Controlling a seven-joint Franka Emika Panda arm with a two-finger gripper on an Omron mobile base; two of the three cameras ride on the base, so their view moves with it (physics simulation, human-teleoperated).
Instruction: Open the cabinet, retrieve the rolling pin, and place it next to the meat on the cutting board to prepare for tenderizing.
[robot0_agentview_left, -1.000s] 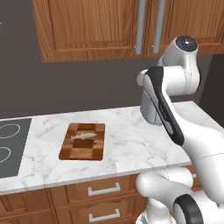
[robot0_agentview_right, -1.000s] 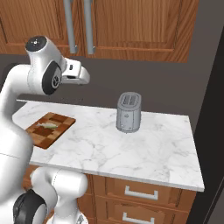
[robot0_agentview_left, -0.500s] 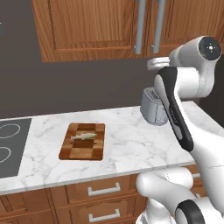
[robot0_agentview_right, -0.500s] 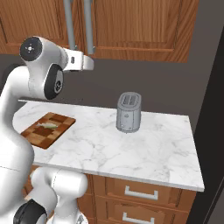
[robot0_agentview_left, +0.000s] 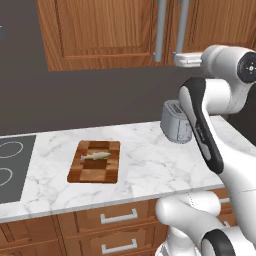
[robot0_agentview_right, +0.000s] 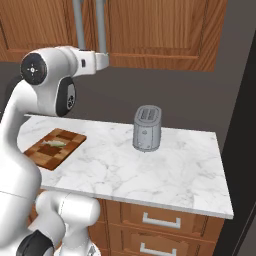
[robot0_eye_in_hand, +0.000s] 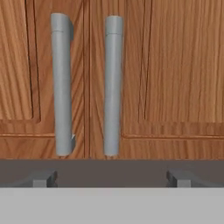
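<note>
Facing the cabinet (robot0_eye_in_hand: 153, 78), doors closed, both grey bar handles (robot0_eye_in_hand: 113, 85) dead ahead and upright. Pincer (robot0_eye_in_hand: 111, 178) fingers spread wide apart, nothing between them, just short of the door bottoms. Cutting board (robot0_agentview_left: 95, 161) on the marble surface (robot0_agentview_left: 145, 167), meat (robot0_agentview_left: 96, 156) lying on it. Toaster (robot0_agentview_right: 147, 128) standing well apart.

Open air between tool and cabinet handles

The tool (robot0_eye_in_hand: 109, 177), fingers spread wide, faces the shut cabinet (robot0_eye_in_hand: 175, 65) with nothing between; its two bar handles (robot0_eye_in_hand: 113, 85) stand close side by side just ahead and above, a narrow gap between them. Far below the tool, the toaster (robot0_agentview_right: 147, 128) rises from the worktop (robot0_agentview_right: 165, 170).
</note>
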